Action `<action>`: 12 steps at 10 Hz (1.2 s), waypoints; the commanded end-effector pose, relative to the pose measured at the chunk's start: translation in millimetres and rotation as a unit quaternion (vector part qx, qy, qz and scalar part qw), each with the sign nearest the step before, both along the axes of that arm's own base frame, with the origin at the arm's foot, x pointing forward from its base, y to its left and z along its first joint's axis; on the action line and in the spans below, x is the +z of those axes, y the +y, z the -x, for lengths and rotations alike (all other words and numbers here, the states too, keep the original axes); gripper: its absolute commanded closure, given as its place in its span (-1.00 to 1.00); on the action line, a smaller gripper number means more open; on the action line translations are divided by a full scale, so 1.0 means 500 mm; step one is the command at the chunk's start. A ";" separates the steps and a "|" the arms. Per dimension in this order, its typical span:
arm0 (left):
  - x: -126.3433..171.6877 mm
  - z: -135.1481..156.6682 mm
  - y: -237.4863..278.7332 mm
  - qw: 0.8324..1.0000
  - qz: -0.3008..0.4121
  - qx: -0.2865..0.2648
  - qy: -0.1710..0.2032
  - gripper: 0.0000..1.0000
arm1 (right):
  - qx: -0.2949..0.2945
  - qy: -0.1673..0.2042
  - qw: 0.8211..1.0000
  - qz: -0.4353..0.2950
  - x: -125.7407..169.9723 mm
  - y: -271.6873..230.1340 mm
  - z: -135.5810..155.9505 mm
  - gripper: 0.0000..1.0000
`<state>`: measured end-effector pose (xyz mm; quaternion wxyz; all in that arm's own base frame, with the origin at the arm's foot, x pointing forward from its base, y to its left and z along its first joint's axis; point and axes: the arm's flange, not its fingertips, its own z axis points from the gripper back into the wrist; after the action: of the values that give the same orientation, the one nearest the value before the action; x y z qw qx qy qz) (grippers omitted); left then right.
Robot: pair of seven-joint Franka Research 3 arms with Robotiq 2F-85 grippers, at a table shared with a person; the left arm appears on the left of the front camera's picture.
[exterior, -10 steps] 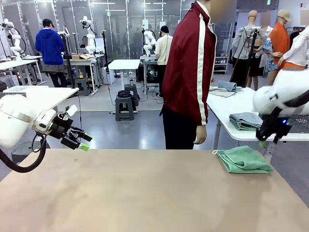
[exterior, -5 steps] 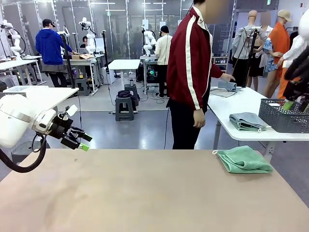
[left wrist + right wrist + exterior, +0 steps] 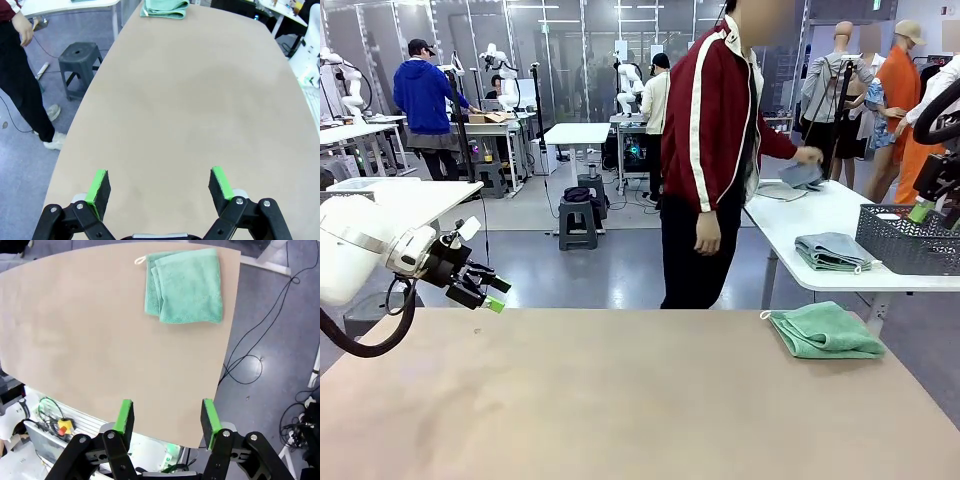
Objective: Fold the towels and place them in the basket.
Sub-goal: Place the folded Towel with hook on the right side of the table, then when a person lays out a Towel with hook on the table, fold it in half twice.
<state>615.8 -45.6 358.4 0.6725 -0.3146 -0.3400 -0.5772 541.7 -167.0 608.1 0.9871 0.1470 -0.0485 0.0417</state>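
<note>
Green towel (image 3: 825, 332), folded, lies at far right corner of counter (image 3: 620, 400); basket (image 3: 900, 245) sits on next table (image 3: 780, 228). Soft, light, limp terry: prob. pinch thru all layers at fold edge. L end effector (image 3: 160, 182), R end effector (image 3: 165, 421): jaws apart, empty.

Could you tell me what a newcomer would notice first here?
The folded mint green towel lies at the tan table's far right corner. Beyond it a person in a red jacket reaches over a white side table holding a grey towel and the dark basket. Both the left gripper, at the table's left edge, and the right gripper, raised over its right end, are open.
</note>
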 end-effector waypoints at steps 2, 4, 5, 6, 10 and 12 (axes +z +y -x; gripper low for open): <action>0.003 0.001 -0.001 1.000 0.002 0.000 0.000 -1.00 | -0.001 -0.003 1.000 0.001 0.007 0.001 0.003 -0.35; 0.003 0.001 -0.001 1.000 0.002 0.000 0.000 -1.00 | -0.001 -0.003 1.000 0.001 0.007 0.001 0.003 -0.35; 0.003 0.001 -0.001 1.000 0.002 0.000 0.000 -1.00 | -0.001 -0.003 1.000 0.001 0.007 0.001 0.003 -0.35; 0.003 0.001 -0.001 1.000 0.002 0.000 0.000 -1.00 | -0.001 -0.003 1.000 0.001 0.007 0.001 0.003 -0.35; 0.003 0.001 -0.001 1.000 0.002 0.000 0.000 -1.00 | -0.001 -0.003 1.000 0.001 0.007 0.001 0.003 -0.35; 0.003 0.001 -0.001 1.000 0.002 0.000 0.000 -1.00 | -0.001 -0.003 1.000 0.001 0.007 0.001 0.003 -0.35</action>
<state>615.8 -45.6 358.4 0.6725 -0.3146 -0.3400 -0.5772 541.6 -168.1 611.6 0.9871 0.1455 -0.0520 0.0413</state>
